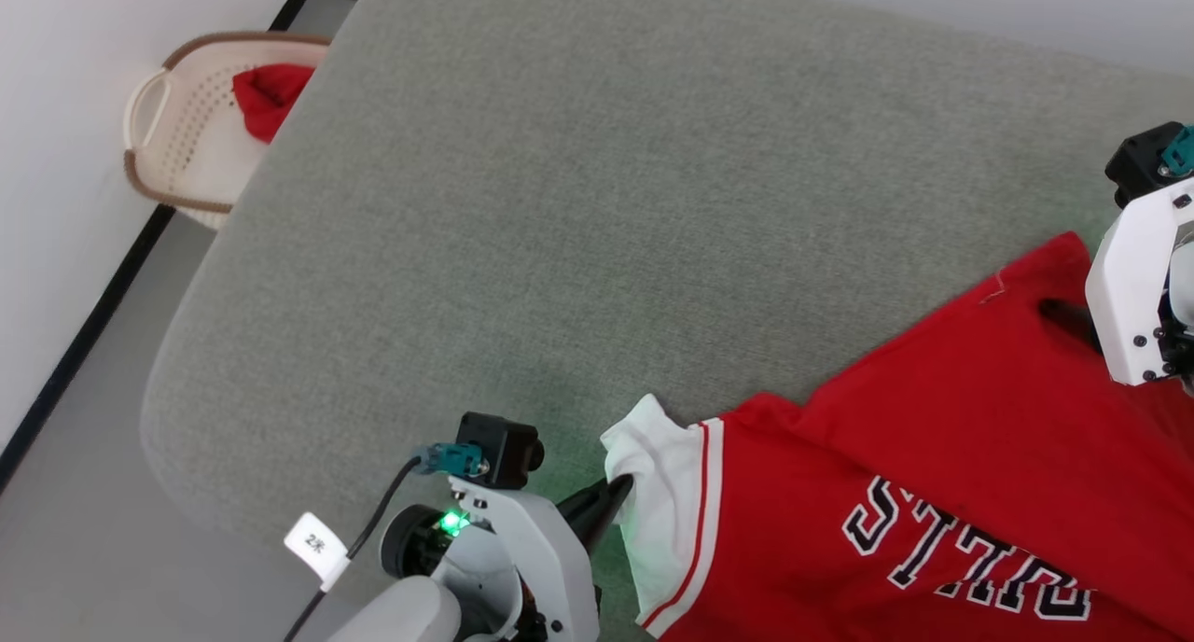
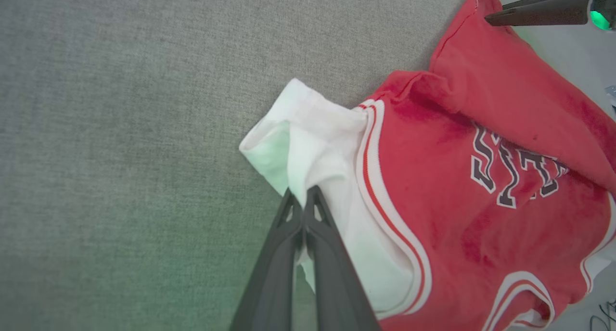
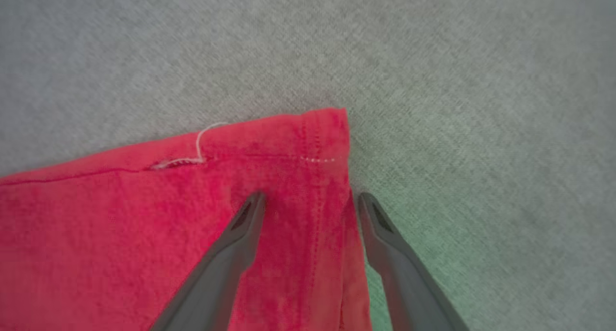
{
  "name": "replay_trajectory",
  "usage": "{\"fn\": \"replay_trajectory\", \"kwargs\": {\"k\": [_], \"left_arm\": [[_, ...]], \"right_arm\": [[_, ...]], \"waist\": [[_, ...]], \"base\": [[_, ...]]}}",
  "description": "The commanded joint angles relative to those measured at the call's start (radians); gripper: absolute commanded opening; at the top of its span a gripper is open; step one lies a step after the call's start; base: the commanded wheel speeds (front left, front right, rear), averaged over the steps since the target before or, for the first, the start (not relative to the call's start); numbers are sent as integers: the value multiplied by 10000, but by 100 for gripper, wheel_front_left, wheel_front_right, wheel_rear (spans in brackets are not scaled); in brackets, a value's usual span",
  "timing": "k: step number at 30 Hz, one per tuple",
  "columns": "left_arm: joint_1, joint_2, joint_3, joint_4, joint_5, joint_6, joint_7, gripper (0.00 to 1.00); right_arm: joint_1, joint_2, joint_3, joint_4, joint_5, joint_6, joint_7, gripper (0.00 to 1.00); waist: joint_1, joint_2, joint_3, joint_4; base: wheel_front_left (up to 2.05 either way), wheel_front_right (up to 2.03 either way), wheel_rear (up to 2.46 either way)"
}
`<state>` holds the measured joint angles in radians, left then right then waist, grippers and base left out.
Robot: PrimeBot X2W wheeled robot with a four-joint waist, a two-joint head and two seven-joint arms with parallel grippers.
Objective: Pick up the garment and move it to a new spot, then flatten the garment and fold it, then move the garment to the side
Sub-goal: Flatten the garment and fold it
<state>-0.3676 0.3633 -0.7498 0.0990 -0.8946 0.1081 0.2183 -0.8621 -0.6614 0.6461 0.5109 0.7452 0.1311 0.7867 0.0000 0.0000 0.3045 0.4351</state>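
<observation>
Gripping the garment (image 1: 933, 493) by its white sleeve (image 2: 317, 148) with the left gripper (image 2: 301, 195), fingers pressing tight together and pinching a fold of white cloth between them near the sleeve's open end. Lying across the near right part of a grey upholstered cushion (image 1: 578, 203), red body spreading toward the right and running off the lower edge of the head view, black white-outlined lettering (image 1: 965, 553) facing up, red-and-white striped trim (image 1: 706, 465) bordering the sleeve seam. Bunching a little at the shoulder, with one red fold overlapping the chest just above the lettering. Hovering at the garment's far red corner with the right gripper (image 3: 310, 198), fingers spreading wide apart and holding nothing: one reaching over the red cloth just inside the side edge, the other over bare grey cushion just beside that edge, straddling the hem; not possible to tell whether touching the fabric. Trailing a loose white thread (image 3: 198, 146) from the stitched hem at that corner. Glowing green from a small light (image 1: 454, 523) on the left wrist, tinting the cushion nearby. Sitting on the floor beyond the cushion's far left corner, against the white wall: a cream perforated basket (image 1: 177, 129) holding a small plain red cloth (image 1: 270, 96), well apart from the garment.
</observation>
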Motion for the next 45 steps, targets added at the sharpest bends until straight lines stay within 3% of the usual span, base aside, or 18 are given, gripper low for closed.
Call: {"fn": "replay_trajectory", "kwargs": {"k": [1, 8, 9, 10, 11, 16, 23, 33, 40, 45], "left_arm": [[-95, -52, -17, 49, 37, -51, -53, 0], [-183, -221, -75, 320, -28, -182, -142, 0], [-195, -224, -74, 350, -37, -199, -141, 0], [-202, -235, -66, 370, -53, -187, -155, 0], [-208, -243, -56, 396, -73, -189, -170, 0], [-230, -273, -63, 511, -112, -220, -173, 0], [-379, -8, 3, 545, -201, -222, 83, 0], [-1901, 1624, 560, -410, -188, -12, 1920, 0], [-4010, 2551, 978, -349, -67, -400, 3351, 0], [-5792, 2633, 1046, 696, 338, -876, 3760, 0]], "right_arm": [[-125, -28, 172, 143, 117, -7, 4, 100], [-282, -88, 1444, 1126, 904, -8, 820, 98], [-288, -107, 1607, 1245, 1016, -7, 1086, 68], [-304, -120, 1741, 1312, 1097, -7, 1289, 29], [-322, -156, 1848, 1421, 1210, -7, 1511, 0], [-722, -298, 2072, 1711, 1462, -10, 1664, 0], [-1459, 70, 1744, 2357, 1559, -21, 1192, 0], [-2530, 706, 1332, 2169, 2004, -10, -16, 0], [-3225, 1067, 1042, 1970, 2003, -10, -1209, 0], [-3804, 1362, 871, 2237, 1654, -8, -2315, 0]], "waist": [[0, 0, 193, 199], [0, 0, 275, 368], [0, 0, 273, 375], [0, 0, 275, 377], [0, 0, 273, 375], [0, 0, 250, 361], [0, 0, 13, 56], [0, 0, -968, -923], [0, 0, -1701, -1707], [0, 0, -2136, -2202]], "base": [[0, 0, 0], [0, 0, 0], [0, 0, 0], [0, 0, 0], [0, 0, 0], [0, 0, 0], [0, 0, 0], [0, 0, 0], [0, 0, 0], [0, 0, 0]]}}
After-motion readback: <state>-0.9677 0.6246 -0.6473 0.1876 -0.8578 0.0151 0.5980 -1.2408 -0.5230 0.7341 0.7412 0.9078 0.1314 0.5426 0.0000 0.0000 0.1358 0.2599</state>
